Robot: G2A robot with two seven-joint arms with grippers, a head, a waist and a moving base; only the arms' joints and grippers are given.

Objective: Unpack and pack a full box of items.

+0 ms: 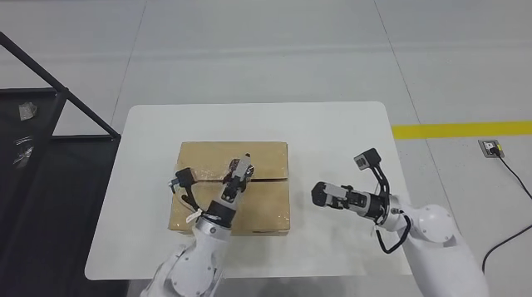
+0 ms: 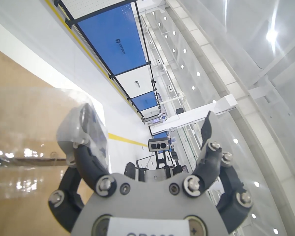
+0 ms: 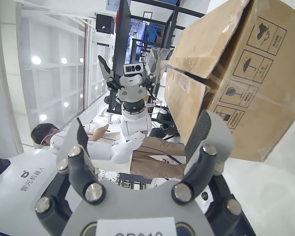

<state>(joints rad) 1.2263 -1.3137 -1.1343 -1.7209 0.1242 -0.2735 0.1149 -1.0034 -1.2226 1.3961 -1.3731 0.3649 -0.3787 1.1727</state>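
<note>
Box [image 1: 268, 207], table [image 1: 332, 131] centre: stiff, likely heavy when full; flap seam [image 1: 268, 179] suited prying. Left gripper [image 1: 237, 172] and right gripper [image 1: 320, 195] stood released.

Matt brown cardboard box [image 1: 266, 160], glossy wrinkled clear tape strip [image 3: 233, 23] over its flaps, smooth matt white counter [image 1: 332, 131] underneath.

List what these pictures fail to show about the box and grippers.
Cardboard box contents: top view, covered by its flaps.
Plastic-wrapped item at the left gripper: left wrist view, wrap and blur hide what it is.
Box's print: right wrist view, partly behind the right gripper.
</note>
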